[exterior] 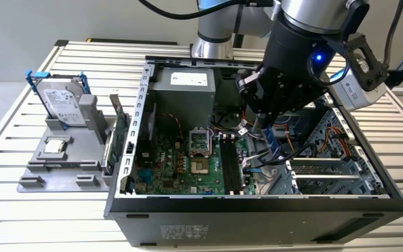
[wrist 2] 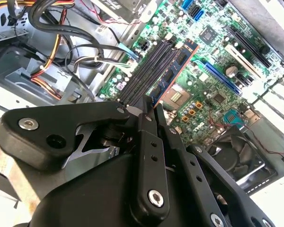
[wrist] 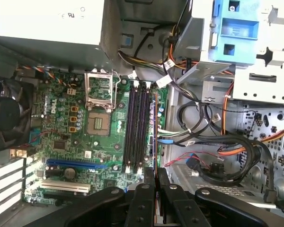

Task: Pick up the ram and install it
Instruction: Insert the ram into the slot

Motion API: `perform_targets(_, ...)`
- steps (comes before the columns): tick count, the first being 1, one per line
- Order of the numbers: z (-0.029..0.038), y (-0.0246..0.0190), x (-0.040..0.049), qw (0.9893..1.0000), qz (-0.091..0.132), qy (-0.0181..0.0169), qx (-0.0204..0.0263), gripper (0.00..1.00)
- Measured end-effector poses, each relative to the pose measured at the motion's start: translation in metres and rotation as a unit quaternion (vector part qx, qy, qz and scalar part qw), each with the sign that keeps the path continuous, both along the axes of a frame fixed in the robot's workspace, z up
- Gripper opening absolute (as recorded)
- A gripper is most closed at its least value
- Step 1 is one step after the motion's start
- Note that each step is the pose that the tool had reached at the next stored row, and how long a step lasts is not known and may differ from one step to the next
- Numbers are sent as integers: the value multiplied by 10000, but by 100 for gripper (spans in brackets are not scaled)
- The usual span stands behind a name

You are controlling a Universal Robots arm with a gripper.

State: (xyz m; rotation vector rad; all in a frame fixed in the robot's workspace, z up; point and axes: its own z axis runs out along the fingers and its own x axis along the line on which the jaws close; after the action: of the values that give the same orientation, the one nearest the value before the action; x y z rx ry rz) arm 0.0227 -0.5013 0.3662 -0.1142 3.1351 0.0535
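The ram [wrist 2: 177,68] is a thin, bluish stick.

**An open tower and spare parts on a slatted table**

We see an open computer case [exterior: 257,205] on a slatted metal table [exterior: 40,226]. Inside lies the green motherboard [exterior: 180,170]. In the first wrist view we make out its bare processor socket [wrist: 100,124], a blue expansion slot [wrist: 75,165] and a black fan [wrist: 7,116]. Bundled cables [wrist: 227,153] lie beside the board. On the exterior view's left, a grey holder [exterior: 61,168] carries an upright hard drive [exterior: 63,102]. A green expansion card [exterior: 119,131] stands on edge just beside the case wall.
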Motion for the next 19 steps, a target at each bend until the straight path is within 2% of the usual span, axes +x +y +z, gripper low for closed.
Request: perform_targets(19, -64, 0, 16, 10000, -5, 0, 0, 0)
